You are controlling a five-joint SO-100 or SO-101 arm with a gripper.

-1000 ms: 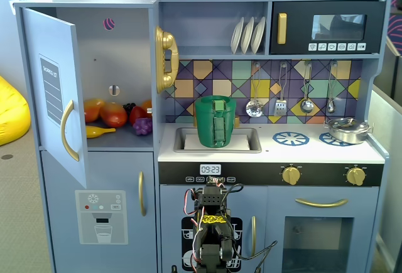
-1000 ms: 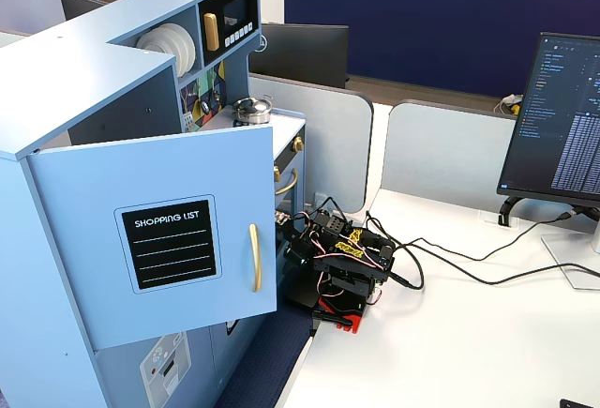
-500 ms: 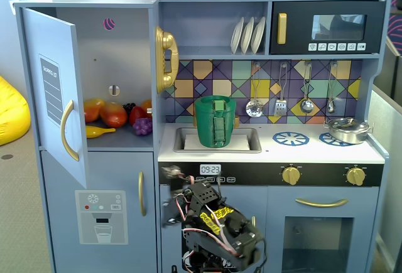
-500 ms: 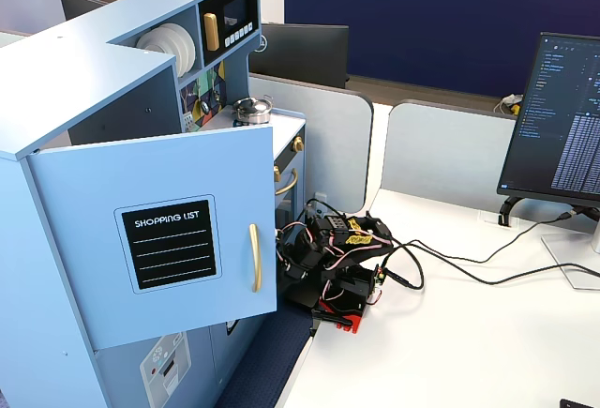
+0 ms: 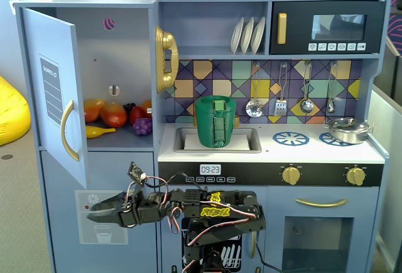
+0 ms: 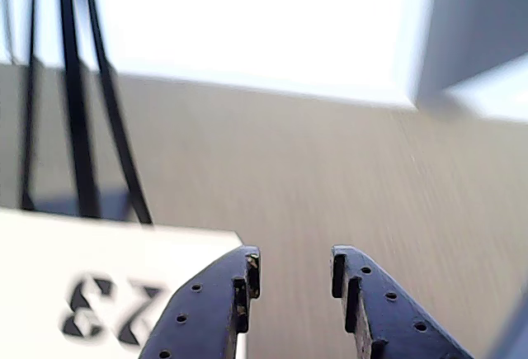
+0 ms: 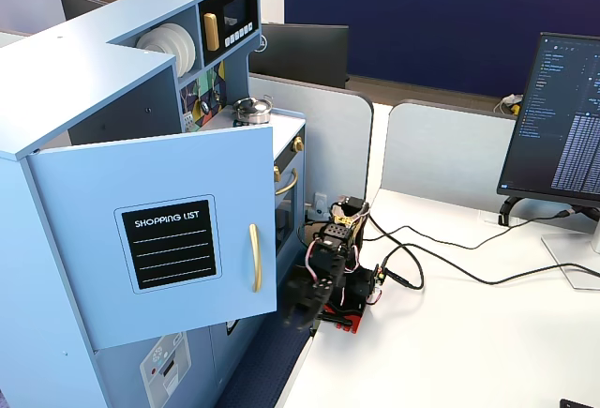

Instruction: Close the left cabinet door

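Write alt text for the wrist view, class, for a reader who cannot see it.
The tool points out with its two dark fingers apart and nothing between them, over a blurred tan floor. A white panel with black marks sits lower left.

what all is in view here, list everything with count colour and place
left cabinet door: 1, light blue, swung open, gold handle
toy fruit: several, orange, red, purple, yellow, on the open cabinet's shelf
toy phone: 1, gold, right of the cabinet opening
plates: 3, white, upper shelf
microwave: 1, black, top right in a fixed view
green container: 1, in the sink
utensils: 4, silver, hanging on the backsplash
pot: 1, silver, on the right burner
monitor: 1, black, on the white desk
hand: 1, black, open, low beside the open door's bottom edge
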